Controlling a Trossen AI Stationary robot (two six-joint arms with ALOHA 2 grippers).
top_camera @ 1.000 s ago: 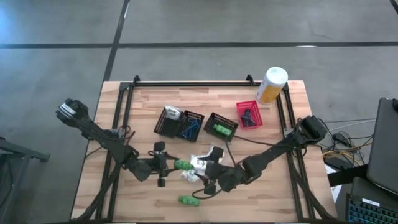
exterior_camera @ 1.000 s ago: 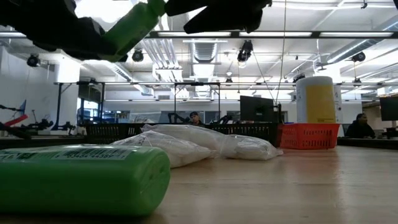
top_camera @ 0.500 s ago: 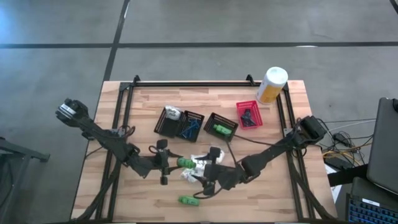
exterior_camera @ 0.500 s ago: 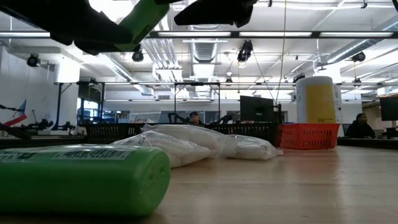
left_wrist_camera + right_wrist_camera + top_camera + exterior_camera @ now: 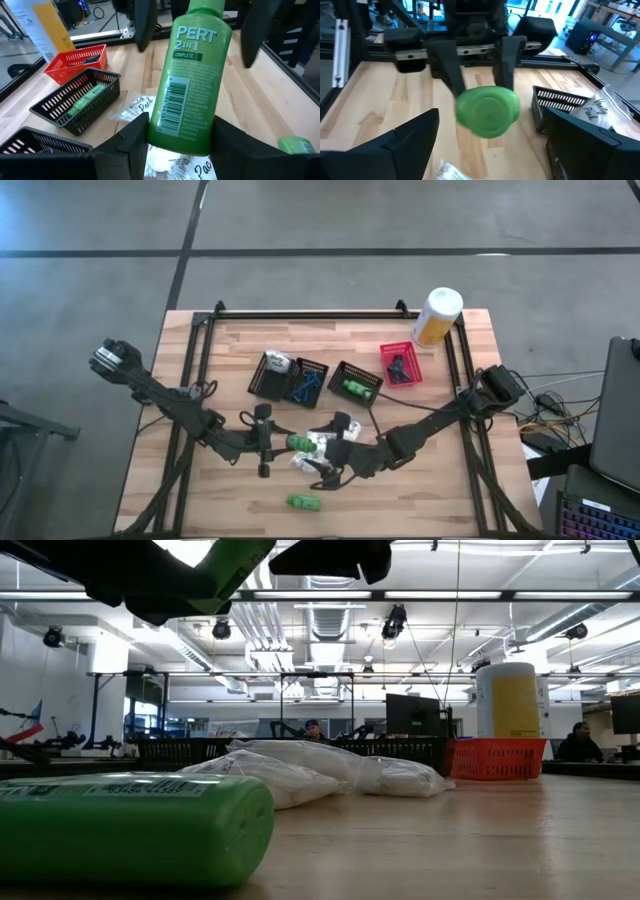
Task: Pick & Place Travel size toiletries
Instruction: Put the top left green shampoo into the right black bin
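A green "PERT 2 in 1" bottle (image 5: 192, 75) is in my left gripper (image 5: 275, 442), above the table's middle. Its cap (image 5: 487, 111) points at my right gripper (image 5: 330, 452). That gripper is open, with one finger (image 5: 142, 25) on each side of the cap, apart from it. White clear-wrapped lumps (image 5: 318, 442) lie on the wood below both grippers. A second green bottle (image 5: 303, 502) lies on its side near the near edge, large in the low view (image 5: 130, 830). My left gripper pinches the green bottle by its bottom end (image 5: 182, 137), between its two fingers (image 5: 132, 137). It comes level from the table's left, and the bottle runs on past the fingers toward the right. The bottle is lifted clear of the table, with its cap end free.
Three black mesh baskets (image 5: 305, 380) and a red one (image 5: 400, 365) stand in a row behind the grippers; one black basket holds a green bottle (image 5: 355, 387). A tall white-and-yellow canister (image 5: 437, 315) stands at the far right corner. Bare wood lies near the left and right edges.
My left gripper has carried the green bottle a little up and toward the table's right. My right gripper has moved left toward the bottle, so its open fingers now stand beside the cap.
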